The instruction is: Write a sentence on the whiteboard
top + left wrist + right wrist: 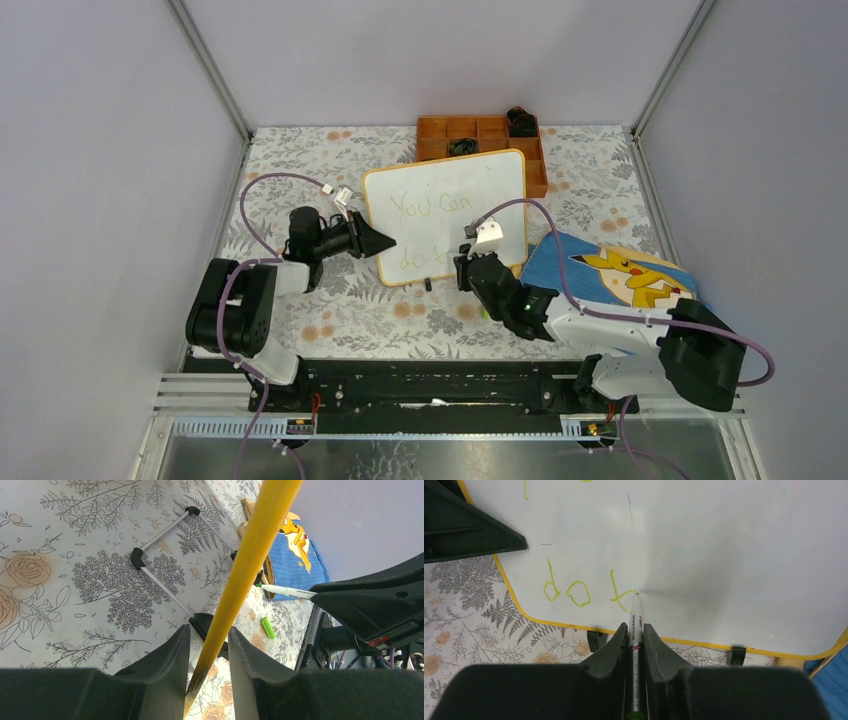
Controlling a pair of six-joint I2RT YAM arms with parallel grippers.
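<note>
The whiteboard (450,225), white with a yellow frame, lies tilted mid-table. Its sentence (435,205) reads "You Can" above "do t" (579,592) in light green. My left gripper (385,243) is part open around the board's left edge, and the yellow frame (250,555) runs between its fingers (170,655). My right gripper (635,630) is at the board's lower edge, shut on a white marker (636,615). The marker's tip touches the board (724,555) at the end of the "t" crossbar. The left wrist view also shows the marker (282,589) in front of the board.
An orange compartment tray (480,135) stands behind the board. A blue cartoon-print cloth (610,270) lies to the right, beside my right arm. A green marker cap (268,627) lies on the floral tablecloth near the front. The board's wire stand (160,580) rests underneath it.
</note>
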